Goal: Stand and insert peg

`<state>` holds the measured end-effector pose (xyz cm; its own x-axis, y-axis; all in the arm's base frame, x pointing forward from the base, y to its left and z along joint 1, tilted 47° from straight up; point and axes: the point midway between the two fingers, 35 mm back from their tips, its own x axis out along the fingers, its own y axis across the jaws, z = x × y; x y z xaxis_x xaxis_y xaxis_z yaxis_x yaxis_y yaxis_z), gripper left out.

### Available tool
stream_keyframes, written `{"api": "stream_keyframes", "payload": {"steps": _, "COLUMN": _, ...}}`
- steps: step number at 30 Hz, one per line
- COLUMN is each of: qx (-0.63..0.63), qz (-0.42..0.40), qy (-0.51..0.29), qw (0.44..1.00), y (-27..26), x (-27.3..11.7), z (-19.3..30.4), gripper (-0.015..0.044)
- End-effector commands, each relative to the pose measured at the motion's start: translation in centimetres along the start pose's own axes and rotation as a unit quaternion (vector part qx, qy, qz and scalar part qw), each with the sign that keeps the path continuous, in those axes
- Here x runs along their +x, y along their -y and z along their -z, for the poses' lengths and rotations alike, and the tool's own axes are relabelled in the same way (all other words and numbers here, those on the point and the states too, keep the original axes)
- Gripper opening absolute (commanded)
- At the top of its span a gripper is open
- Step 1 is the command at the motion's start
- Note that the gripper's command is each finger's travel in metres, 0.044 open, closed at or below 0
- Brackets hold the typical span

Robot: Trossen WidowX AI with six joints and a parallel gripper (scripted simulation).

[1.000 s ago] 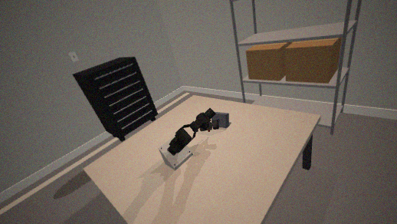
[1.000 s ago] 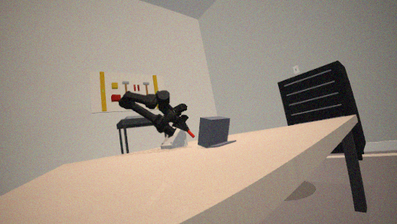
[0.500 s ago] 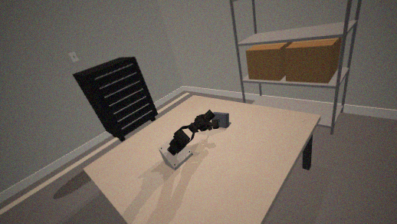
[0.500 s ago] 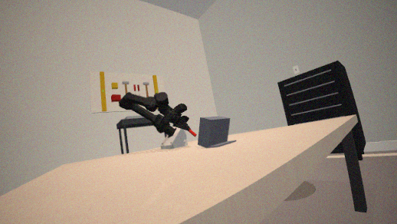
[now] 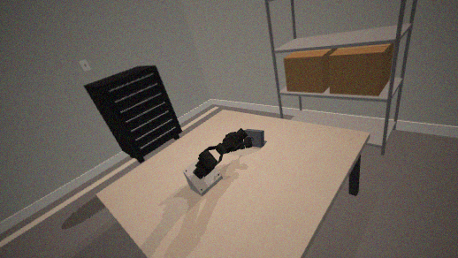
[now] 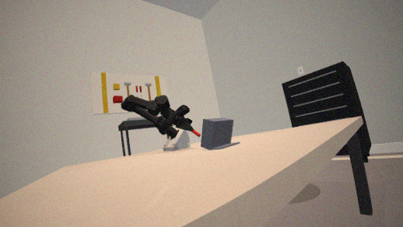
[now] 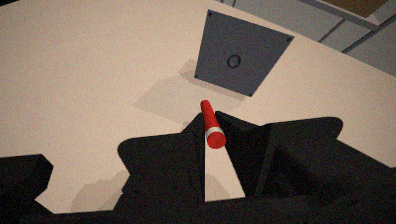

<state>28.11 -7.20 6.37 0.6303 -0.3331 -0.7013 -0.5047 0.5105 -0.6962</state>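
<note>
The red peg (image 6: 196, 133) (image 7: 211, 119) is held clear of the table. Its white-banded end is nearest the wrist camera, and its plain end points away, tilted down on the side of the panel. My gripper (image 6: 192, 130) (image 7: 208, 115) is shut on the peg. The grey sloped panel (image 5: 256, 138) (image 6: 216, 133) (image 7: 220, 37) stands in front of the gripper, a gap away from the peg. Its one round hole (image 7: 233, 61) shows in the wrist view, above and right of the peg's plain end. In the top view the arm hides the peg.
The robot's light base (image 5: 202, 185) (image 6: 183, 142) stands on the wooden table (image 5: 283, 190) (image 6: 117, 186). Shadows of the arm and the panel fall on the table top. A black drawer cabinet (image 5: 143, 110) (image 6: 323, 93) and a shelf rack with boxes (image 5: 360, 71) stand beyond the table.
</note>
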Motion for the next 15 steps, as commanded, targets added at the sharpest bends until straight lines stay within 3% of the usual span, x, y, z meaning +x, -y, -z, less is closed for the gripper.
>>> {"api": "stream_keyframes", "payload": {"steps": 1, "qx": -0.007, "qz": 0.009, "qy": 0.011, "qw": 1.0, "y": 0.0, "x": -0.06, "z": 0.02, "gripper": 0.0}}
{"api": "stream_keyframes", "payload": {"steps": 15, "qx": -0.035, "qz": 0.044, "qy": 0.048, "qw": 0.997, "y": 0.28, "x": -0.24, "z": -0.3, "gripper": 0.0}}
